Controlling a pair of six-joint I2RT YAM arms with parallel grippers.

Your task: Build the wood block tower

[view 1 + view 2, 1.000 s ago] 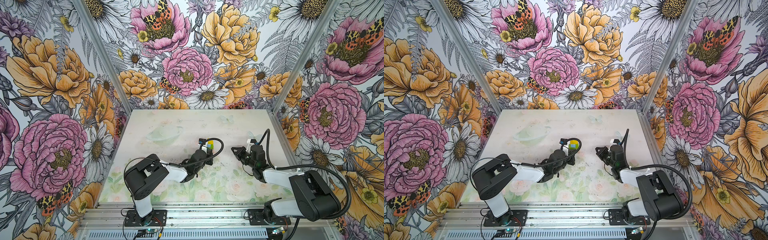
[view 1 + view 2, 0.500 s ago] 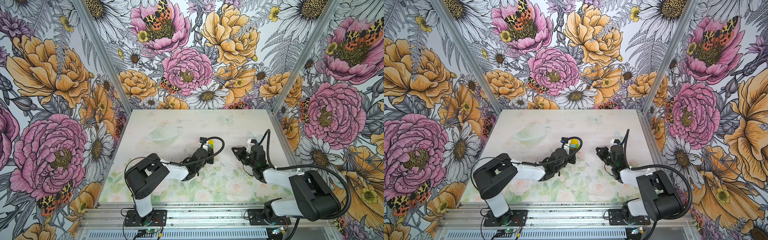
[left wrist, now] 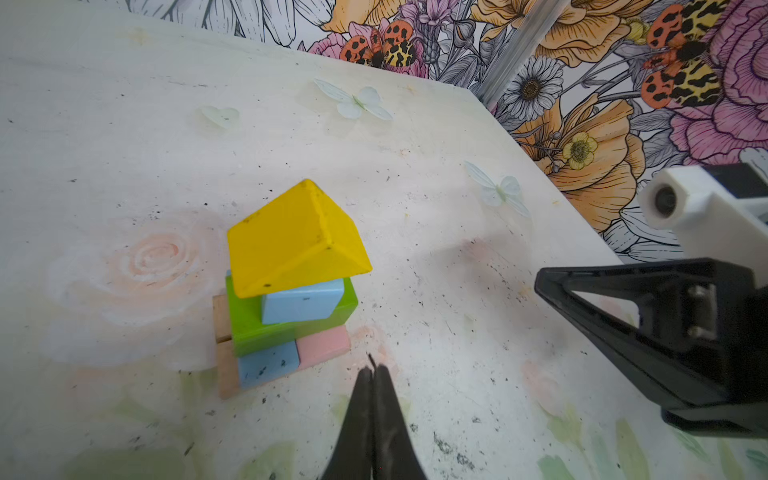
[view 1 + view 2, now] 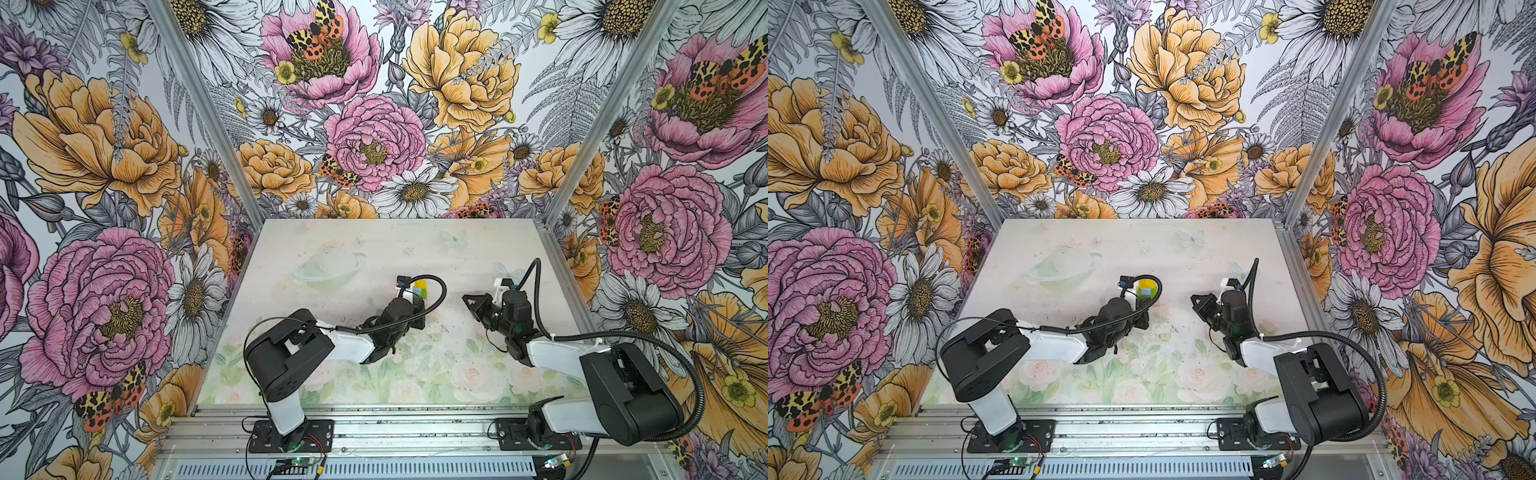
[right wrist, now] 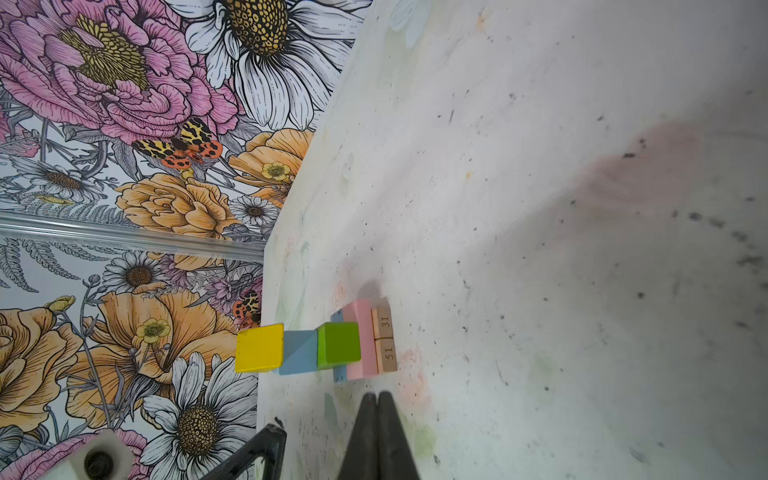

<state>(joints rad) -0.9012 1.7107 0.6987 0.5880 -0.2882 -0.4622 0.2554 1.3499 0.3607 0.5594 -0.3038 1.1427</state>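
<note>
The tower [image 3: 291, 291] stands mid-table: two tan planks [image 3: 222, 316] at the base, then a light blue brick [image 3: 268, 365] beside a pink brick [image 3: 324, 347], a green brick [image 3: 266, 328], a light blue cube [image 3: 301, 305] and a yellow roof piece [image 3: 291, 241]. In both top views the yellow, light blue and green pieces show past the left wrist. My left gripper [image 3: 372, 370] [image 4: 420, 313] is shut and empty, just short of the pink brick. Off to the right, my right gripper [image 5: 377, 397] [image 4: 466, 297] is also shut and empty, its tip pointing at the tower [image 5: 332, 345].
The table [image 4: 374, 249] has a pale floral print and is walled by flowered panels on three sides. An aluminium rail [image 4: 374, 428] carrying both arm bases runs along the front edge. The right gripper's finger [image 3: 623, 324] shows in the left wrist view.
The left arm has shifted very slightly near the tower. The tower has not moved, the right arm has also shifted very slightly, and both grippers stay shut.
</note>
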